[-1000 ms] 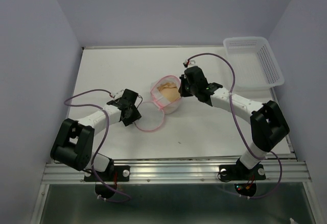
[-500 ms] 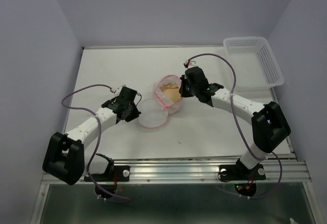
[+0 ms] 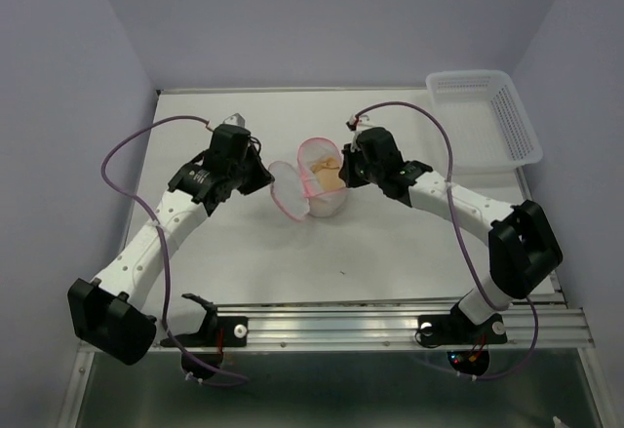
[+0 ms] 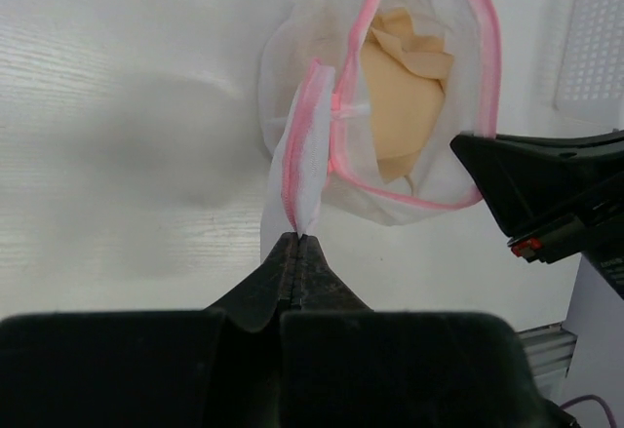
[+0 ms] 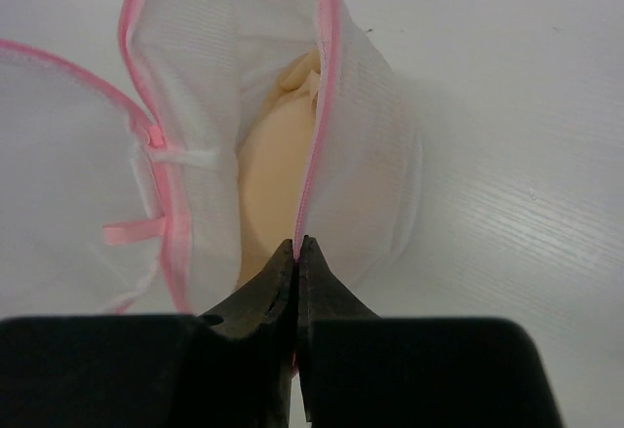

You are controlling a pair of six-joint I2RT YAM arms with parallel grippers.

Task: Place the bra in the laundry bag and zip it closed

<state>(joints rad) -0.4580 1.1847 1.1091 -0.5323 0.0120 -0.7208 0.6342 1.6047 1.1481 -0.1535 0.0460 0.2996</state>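
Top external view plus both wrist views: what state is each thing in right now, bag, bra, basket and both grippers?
laundry bag: unzipped, mouth open, lid flap standing on edge beside it.
bra: inside the laundry bag, showing through the mouth.
left gripper: shut on the lid flap's pink rim.
right gripper: shut on the laundry bag's pink rim.
basket: upright, far right, nothing touching it.

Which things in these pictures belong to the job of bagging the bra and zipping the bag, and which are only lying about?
Belong to the job: bra, lying inside the open laundry bag; left hand, shut on the bag's flap; right hand, shut on the bag's rim.
Only lying about: white lattice basket, far right, apart from both arms.
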